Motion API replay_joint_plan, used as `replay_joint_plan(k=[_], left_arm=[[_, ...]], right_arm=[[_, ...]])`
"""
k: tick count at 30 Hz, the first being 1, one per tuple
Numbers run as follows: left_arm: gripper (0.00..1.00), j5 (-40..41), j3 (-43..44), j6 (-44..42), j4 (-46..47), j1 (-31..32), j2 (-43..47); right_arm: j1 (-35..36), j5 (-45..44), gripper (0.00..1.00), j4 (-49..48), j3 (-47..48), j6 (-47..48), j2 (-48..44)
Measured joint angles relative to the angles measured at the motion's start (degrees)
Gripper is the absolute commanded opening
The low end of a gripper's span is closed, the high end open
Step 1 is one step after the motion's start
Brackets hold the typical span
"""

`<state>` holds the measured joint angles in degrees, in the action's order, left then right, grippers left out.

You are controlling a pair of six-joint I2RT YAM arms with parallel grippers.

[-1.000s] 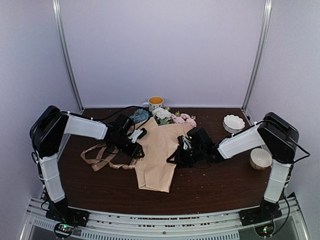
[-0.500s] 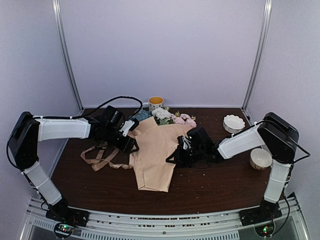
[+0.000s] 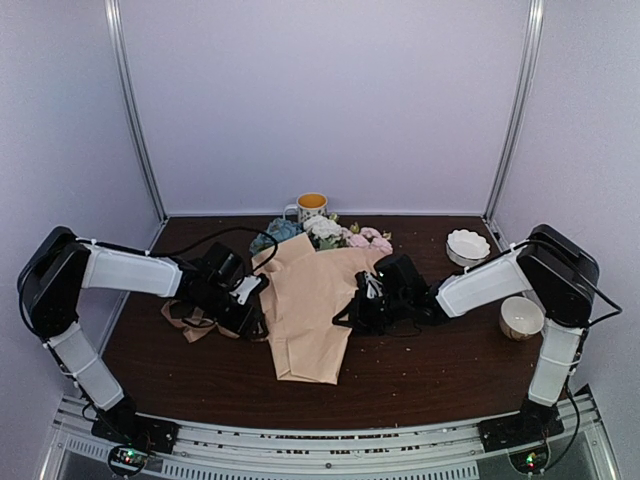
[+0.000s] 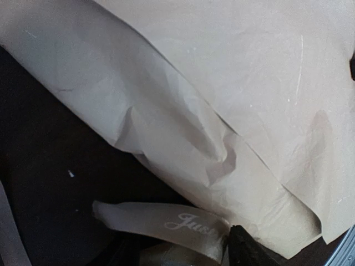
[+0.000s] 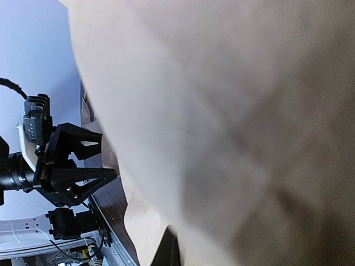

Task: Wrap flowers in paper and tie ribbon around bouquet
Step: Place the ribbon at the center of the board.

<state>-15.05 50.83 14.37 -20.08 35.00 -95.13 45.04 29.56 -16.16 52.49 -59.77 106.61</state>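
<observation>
Roughly at the middle of the table [image 3: 420, 370] lies the bouquet [image 3: 308, 300], its narrow end toward the arms' bases and its open end toward the back wall. The flowers [image 3: 325, 232] show at that far end: a blue head on the left, white in the middle and pink on the right, with green leaves among them. The paper [image 4: 233, 83] around them is peach-tan and creased. It is folded into a loose, flat cone, and the left wrist view shows one layer overlapping another along a slanting edge.

The right gripper [image 3: 362, 303] sits at the cone's right edge, about halfway along it, with its jaws clenched on the paper. Its own camera sees mostly the tan sheet close up.

The left gripper [image 3: 255, 315] is just beside the cone's left edge, low over the table. Its jaws are released and spread apart with part of the ribbon between them, as the wrist views show. Beneath it and to its left lies the ribbon [image 4: 166, 221], a tan band with pale script printed on it, looped loosely on the dark wood. One stretch of it lies close to the paper's lower edge.

Farther out, a mug [image 3: 311, 206] stands behind the flowers near the back wall. A white bowl [image 3: 468, 245] with a wavy rim sits at the far right, and a round cup [image 3: 521, 318] stands beside the right arm.
</observation>
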Motion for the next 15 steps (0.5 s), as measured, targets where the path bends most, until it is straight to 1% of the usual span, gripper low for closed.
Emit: replay_joint_plan(k=[1,4,5,10,12,15], left_arm=[[0.39,-0.83,-0.02,0.11,1.09,0.20,-0.74],[0.06,-2.23,0.00,0.24,3.50,0.81,-2.99],[0.00,-2.51,0.02,0.55,4.11,0.98,-3.26],[0.00,-2.84,-0.46,-0.55,4.87,1.44,-2.14],[0.00,-2.67,-1.68,-0.85,4.66,1.49,0.59],[0.00,-2.54,-3.45,-1.27,3.28,2.60,7.34]], right_arm=[[0.00,0.00,0.00,0.00,0.02,-0.02,0.00],[0.00,-0.02,0.00,0.04,0.02,-0.02,0.00],[0.00,0.00,0.00,0.09,0.07,-0.02,0.00],[0.00,0.00,0.00,1.11,0.90,0.02,-0.04],[0.00,0.00,0.00,1.88,1.38,0.13,-0.11],[0.00,0.00,0.00,3.08,2.21,0.48,-0.22]])
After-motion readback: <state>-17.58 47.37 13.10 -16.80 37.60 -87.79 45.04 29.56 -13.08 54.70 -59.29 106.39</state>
